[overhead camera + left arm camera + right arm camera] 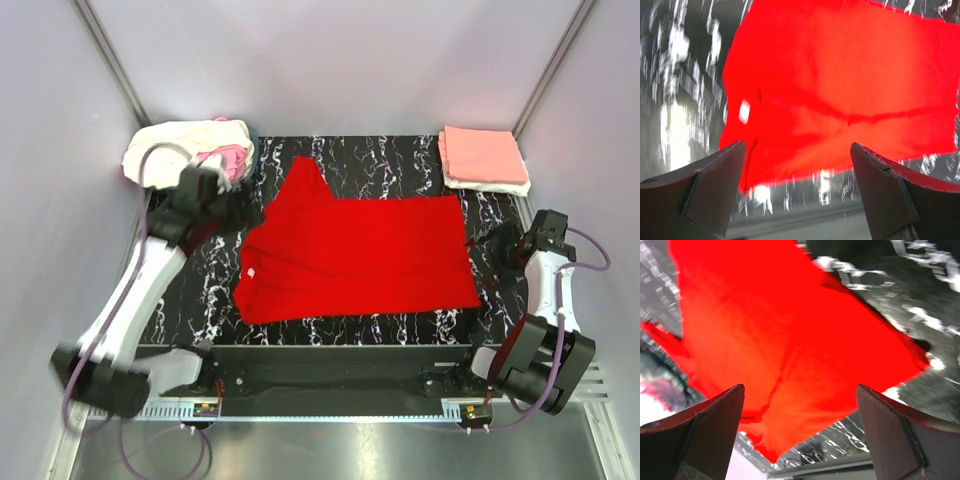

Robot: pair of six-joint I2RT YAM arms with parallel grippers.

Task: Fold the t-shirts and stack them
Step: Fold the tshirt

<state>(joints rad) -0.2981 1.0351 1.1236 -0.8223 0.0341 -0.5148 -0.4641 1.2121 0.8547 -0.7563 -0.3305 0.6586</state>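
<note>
On marbled table [400, 170], pale walls [330, 60] around, red t-shirt [360, 255] flat, left tool [797, 146], right tool [800, 387] released

I am holding the left arm [130, 300] stretched far forward, its left gripper [797, 150] pointing inward with jaws standing wide apart, gripping nothing. The right arm [545, 300] is reaching forward to the t-shirt's right edge, the right gripper [800, 390] likewise gaping wide and empty.
</note>
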